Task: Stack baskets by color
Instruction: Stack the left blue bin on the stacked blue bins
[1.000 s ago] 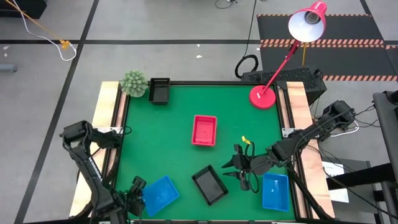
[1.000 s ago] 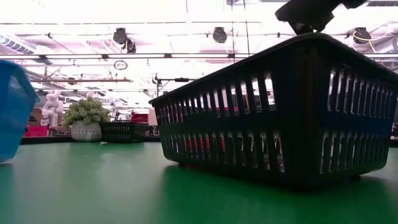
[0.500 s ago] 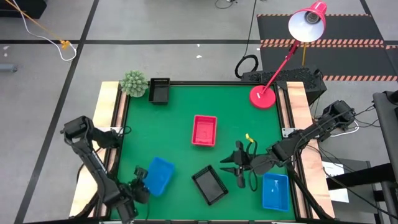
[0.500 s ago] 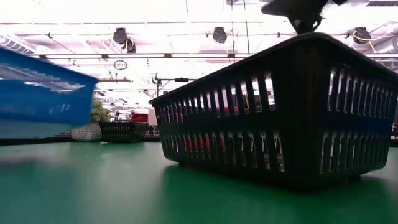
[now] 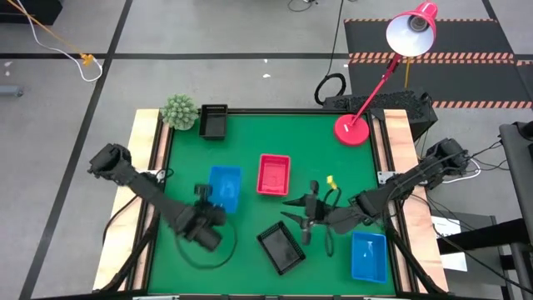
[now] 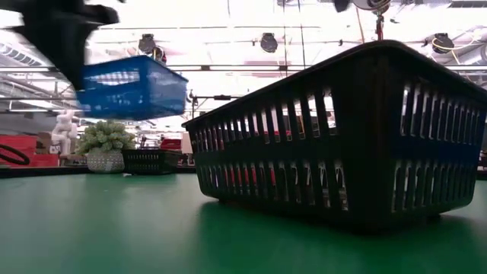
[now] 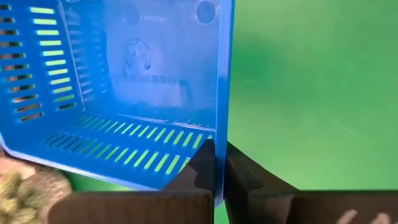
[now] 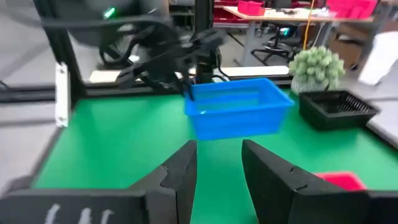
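Note:
My left gripper (image 5: 213,208) is shut on a blue basket (image 5: 225,187), which hangs in the air left of the red-pink basket (image 5: 274,174). The low view shows this blue basket (image 6: 133,87) well above the table. My right gripper (image 5: 301,218) hovers open with nothing between its fingers, just far of the black basket (image 5: 281,248) that rests on its base. A second blue basket (image 5: 368,256) sits at the near right. Another black basket (image 5: 213,122) stands at the far left. My left gripper (image 7: 219,171) pinches one end wall (image 7: 221,134) of the blue basket, one finger (image 7: 200,167) inside the basket and the other outside. The fingers slant steeply down from the table's near left. The basket is lifted clear and hangs about level, its open side up.
A fuzzy green plant (image 5: 178,111) stands at the far left corner beside the black basket. The red lamp's round base (image 5: 352,129) sits at the far right. Bare green table (image 5: 191,150) lies between the far black basket and the held basket.
My left gripper has taken the blue basket from the table's near left, lifted it clear and swung it toward the far edge and the middle, up beside the red-pink basket. My right gripper has risen a little and drifted left, staying open.

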`<move>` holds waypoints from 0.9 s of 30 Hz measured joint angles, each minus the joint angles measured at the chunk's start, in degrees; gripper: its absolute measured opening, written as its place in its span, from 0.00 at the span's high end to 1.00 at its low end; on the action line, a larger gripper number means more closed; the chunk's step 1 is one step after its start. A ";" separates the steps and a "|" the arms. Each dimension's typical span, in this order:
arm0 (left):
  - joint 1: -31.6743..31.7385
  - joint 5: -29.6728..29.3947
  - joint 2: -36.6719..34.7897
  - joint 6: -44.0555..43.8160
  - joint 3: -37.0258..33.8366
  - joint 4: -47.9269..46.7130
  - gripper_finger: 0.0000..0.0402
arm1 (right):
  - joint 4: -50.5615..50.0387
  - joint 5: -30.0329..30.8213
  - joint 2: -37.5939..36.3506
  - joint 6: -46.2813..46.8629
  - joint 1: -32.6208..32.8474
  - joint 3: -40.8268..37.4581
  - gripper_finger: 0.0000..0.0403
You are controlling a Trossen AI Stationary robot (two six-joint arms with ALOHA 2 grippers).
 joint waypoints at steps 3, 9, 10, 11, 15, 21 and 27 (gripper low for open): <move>4.81 -2.00 0.00 2.32 2.30 -0.59 0.98 | -2.43 -0.18 5.90 -4.96 -2.00 6.28 0.69; 10.21 -5.85 -0.02 6.57 5.25 -0.44 0.98 | -3.46 -0.21 15.64 -14.85 -6.29 15.74 0.69; 10.53 -6.51 -0.02 6.59 5.34 -0.35 0.98 | -2.94 -0.27 16.78 -16.12 -6.96 16.49 0.69; 10.79 -7.32 -0.02 6.39 5.36 -0.16 0.98 | -2.59 -0.27 17.65 -17.37 -7.57 16.90 0.69; 11.01 -10.52 0.07 6.39 5.36 2.24 0.98 | -0.58 -1.07 19.54 -21.86 -10.17 17.22 0.69; 11.22 -12.16 1.05 10.47 5.36 6.20 0.98 | -0.12 -4.72 19.70 -26.78 -12.36 17.25 0.67; 11.33 -12.27 1.31 12.19 5.36 7.99 0.99 | -0.23 -6.09 19.70 -32.77 -12.52 17.25 0.62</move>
